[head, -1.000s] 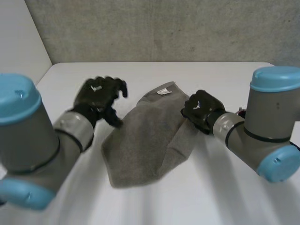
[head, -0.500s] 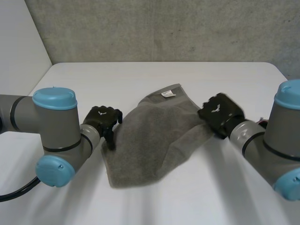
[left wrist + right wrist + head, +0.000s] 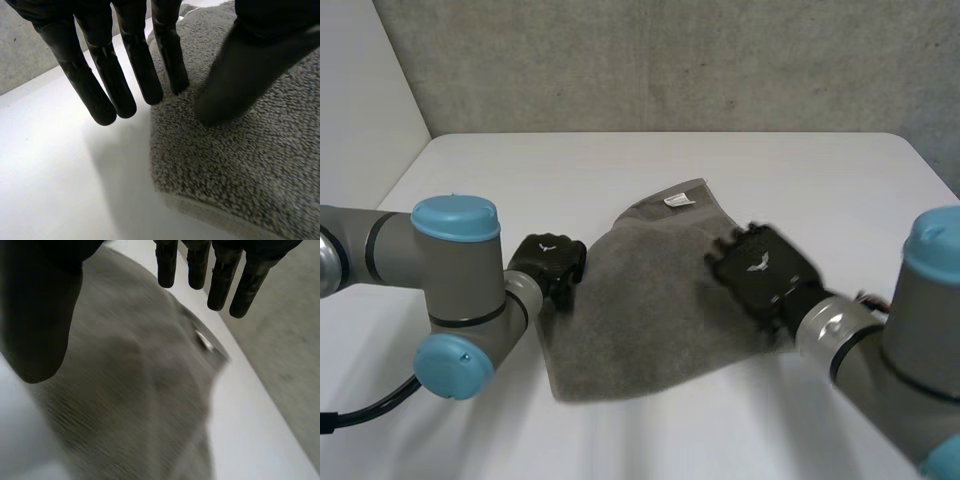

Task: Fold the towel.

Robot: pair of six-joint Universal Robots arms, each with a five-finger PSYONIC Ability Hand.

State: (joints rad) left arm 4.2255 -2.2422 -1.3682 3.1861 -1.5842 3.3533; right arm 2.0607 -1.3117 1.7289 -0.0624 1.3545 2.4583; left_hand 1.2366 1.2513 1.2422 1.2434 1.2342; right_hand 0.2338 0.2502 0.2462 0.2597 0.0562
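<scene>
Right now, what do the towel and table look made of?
Towel: grey terry cloth, probably cotton; looped, nubby pile shows in the left wrist view. Table: smooth, even white top, maybe laminate or painted board; can't tell which.

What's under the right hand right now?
The right hand, fingers straight, is over the right part of the grey towel; the right wrist view shows cloth below its palm. Whether it touches the cloth I cannot tell; the table there is covered.
</scene>
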